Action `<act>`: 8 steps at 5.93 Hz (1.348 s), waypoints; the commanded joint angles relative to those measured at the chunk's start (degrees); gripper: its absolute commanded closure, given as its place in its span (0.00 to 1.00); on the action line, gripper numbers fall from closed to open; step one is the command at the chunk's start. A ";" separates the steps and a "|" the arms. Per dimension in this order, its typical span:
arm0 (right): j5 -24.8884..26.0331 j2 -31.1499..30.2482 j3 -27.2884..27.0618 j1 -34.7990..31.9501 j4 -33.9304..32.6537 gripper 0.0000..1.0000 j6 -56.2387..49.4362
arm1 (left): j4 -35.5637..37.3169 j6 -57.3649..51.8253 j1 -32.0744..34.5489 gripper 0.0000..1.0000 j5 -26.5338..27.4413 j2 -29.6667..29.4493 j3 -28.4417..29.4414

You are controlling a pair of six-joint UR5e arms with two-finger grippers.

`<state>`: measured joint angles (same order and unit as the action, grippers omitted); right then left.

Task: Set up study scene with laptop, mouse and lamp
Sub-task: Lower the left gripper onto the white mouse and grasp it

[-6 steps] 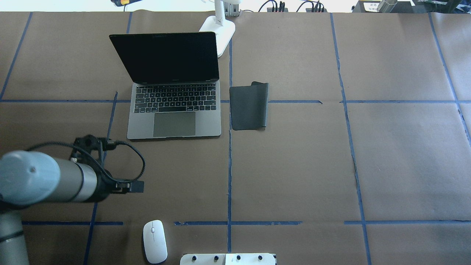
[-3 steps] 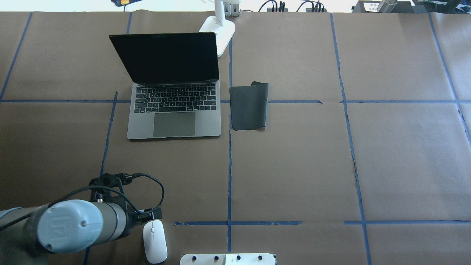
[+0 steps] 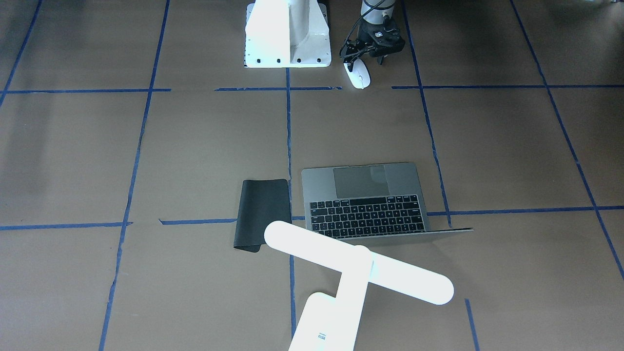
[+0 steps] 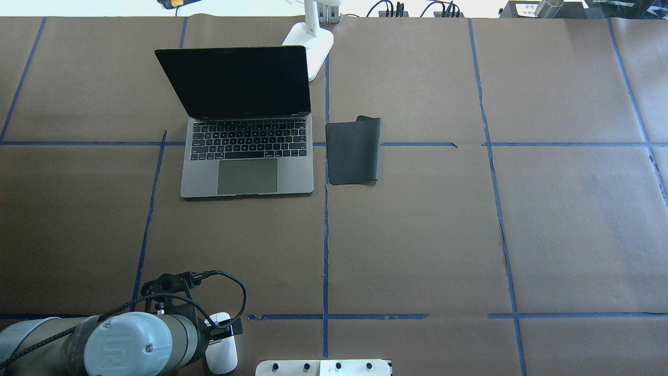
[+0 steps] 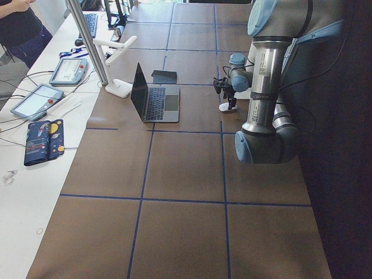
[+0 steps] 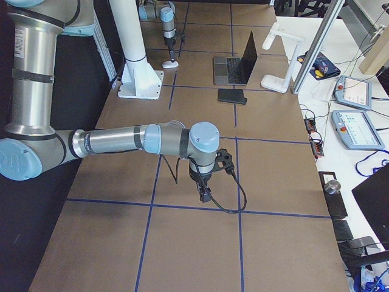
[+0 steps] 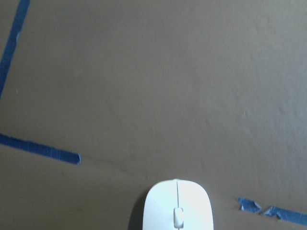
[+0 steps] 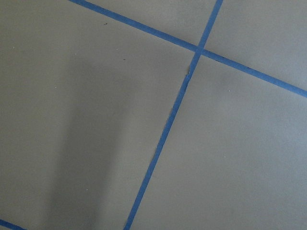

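The white mouse (image 3: 358,77) lies near the robot-side table edge, partly under my left wrist in the overhead view (image 4: 223,355). My left gripper (image 3: 364,62) hangs just over the mouse's rear end, open, one finger above the mouse, the other off to its left. The left wrist view shows the mouse (image 7: 178,207) at its bottom edge and no fingers. The dark-grey laptop (image 4: 247,172) stands open at the far left of centre. The white lamp (image 3: 358,263) stands behind it, its base (image 4: 311,44) by the screen. My right gripper (image 6: 204,193) shows only in the exterior right view; I cannot tell its state.
A black mat (image 4: 353,151) lies right of the laptop. The white bolted pedestal (image 3: 287,36) stands beside the mouse. Blue tape lines cross the brown paper cover. A side bench with tablets and a pouch (image 5: 40,142) runs past the far edge.
My left arm has swung back from near the laptop's front corner toward the robot-side edge and now sits over the mouse. Laptop, mat and lamp have not moved.
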<state>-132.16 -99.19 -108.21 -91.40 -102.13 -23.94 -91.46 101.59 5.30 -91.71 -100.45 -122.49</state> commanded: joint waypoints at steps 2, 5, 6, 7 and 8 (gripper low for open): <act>-0.03 -0.04 -0.07 -0.01 0.00 0.00 0.38 | -0.21 -0.25 -0.64 0.00 0.04 -3.33 4.44; -0.03 -0.13 -0.07 -0.01 0.09 0.00 0.38 | -0.30 -0.78 -0.73 0.33 0.04 -3.79 5.77; -0.03 -0.13 -0.07 -0.01 0.09 0.00 0.38 | -0.21 -1.30 -0.73 0.70 -0.14 -3.88 5.77; -0.03 -0.13 -0.07 -0.01 0.09 0.00 0.38 | -0.04 -2.79 -0.38 0.93 -0.22 -3.88 4.99; -0.03 -0.21 0.02 -0.01 0.09 0.00 0.38 | 0.23 -5.85 0.66 0.95 -0.57 -4.05 3.41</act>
<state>-132.19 -99.35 -108.27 -91.41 -102.04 -23.56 -91.46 98.19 5.18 -92.01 -104.39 -117.83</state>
